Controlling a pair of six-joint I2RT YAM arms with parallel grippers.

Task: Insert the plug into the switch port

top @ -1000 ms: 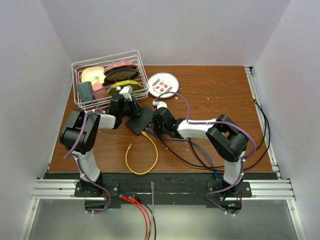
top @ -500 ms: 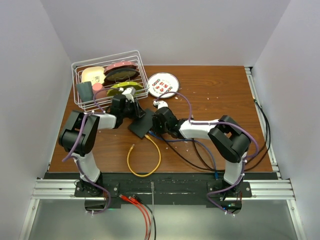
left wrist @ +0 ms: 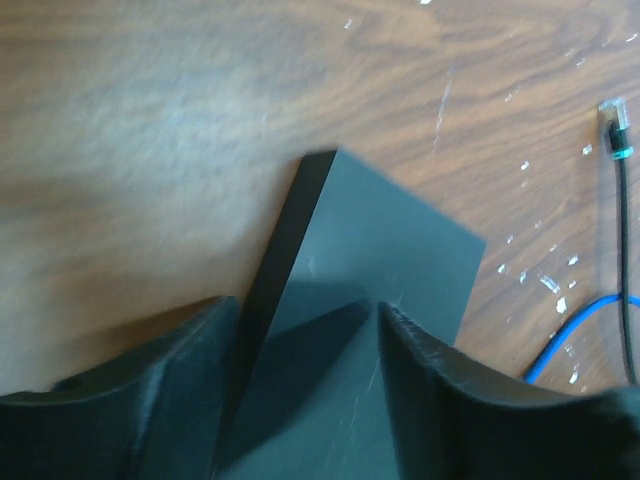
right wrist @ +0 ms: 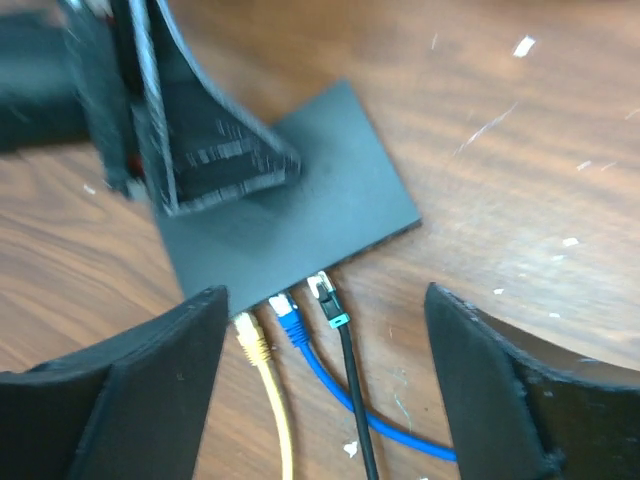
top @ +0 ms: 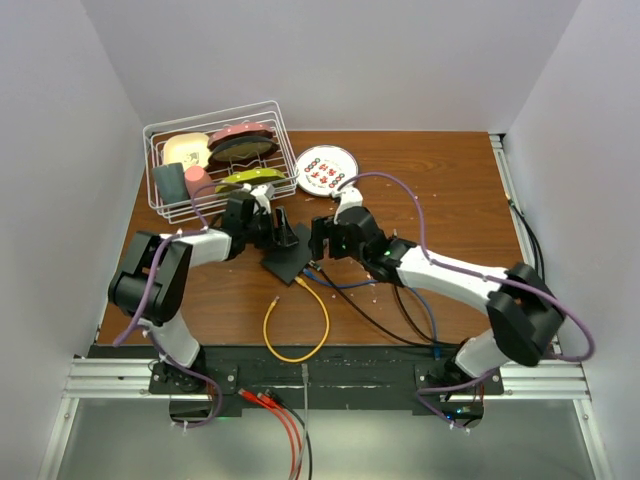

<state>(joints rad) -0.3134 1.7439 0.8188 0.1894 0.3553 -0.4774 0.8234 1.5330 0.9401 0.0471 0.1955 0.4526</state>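
The flat black switch box (top: 287, 260) lies on the wood between both arms. Its port edge (right wrist: 300, 272) faces my right gripper (right wrist: 325, 300), which hangs open just behind it, holding nothing. A yellow plug (right wrist: 250, 335), a blue plug (right wrist: 288, 318) and a black plug (right wrist: 328, 298) have their tips at that edge; I cannot tell how deep any sits. My left gripper (left wrist: 300, 312) is open over the box (left wrist: 380, 250), one finger (left wrist: 140, 390) beside its long side, the other (left wrist: 470, 400) above its top.
A white wire basket (top: 215, 160) of dishes stands at the back left, with a white plate (top: 327, 170) beside it. The yellow cable (top: 297, 335) loops toward the near edge. Black and blue cables (top: 400, 310) trail to the right. A black plug (left wrist: 612, 125) lies on the wood.
Both grippers have opened. My right arm has swung its elbow out to the right and drawn back from the port edge. The box and the yellow loop have shifted slightly.
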